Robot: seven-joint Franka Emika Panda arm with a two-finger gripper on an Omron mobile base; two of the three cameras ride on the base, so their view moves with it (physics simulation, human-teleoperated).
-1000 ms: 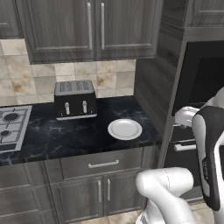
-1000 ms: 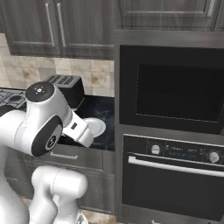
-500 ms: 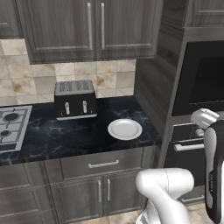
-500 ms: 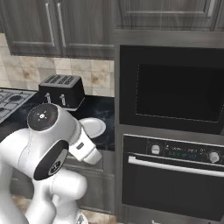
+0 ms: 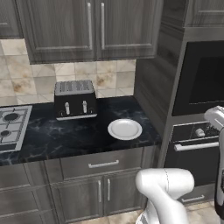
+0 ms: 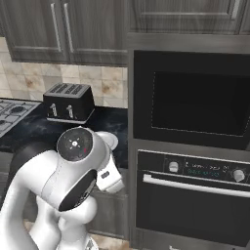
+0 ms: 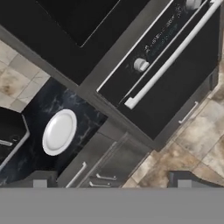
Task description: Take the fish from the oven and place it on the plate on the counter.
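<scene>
The oven (image 5: 194, 164) is built in to the right of the counter, its door shut with a pale bar handle (image 6: 195, 185) under a knobbed control strip. The fish is hidden. The round white plate (image 5: 125, 129) lies bare on the black veined counter (image 5: 78, 135) near its right end; my arm partly covers the plate (image 6: 111, 139) in the right base view. My gripper (image 7: 111, 181) is open and holds nothing. It looks from a distance, rolled, at the oven (image 7: 175, 83) and the plate (image 7: 59, 131).
A black toaster (image 5: 74, 99) stands at the back of the counter, left of the plate. A steel gas hob (image 5: 11, 127) lies at the far left. A black glass-fronted unit (image 6: 195, 97) sits above the oven. Grey drawers (image 5: 103, 164) run below the counter.
My arm has swung right, away from the counter and toward the oven front. The gripper stays open. The plate and oven door have not moved.
</scene>
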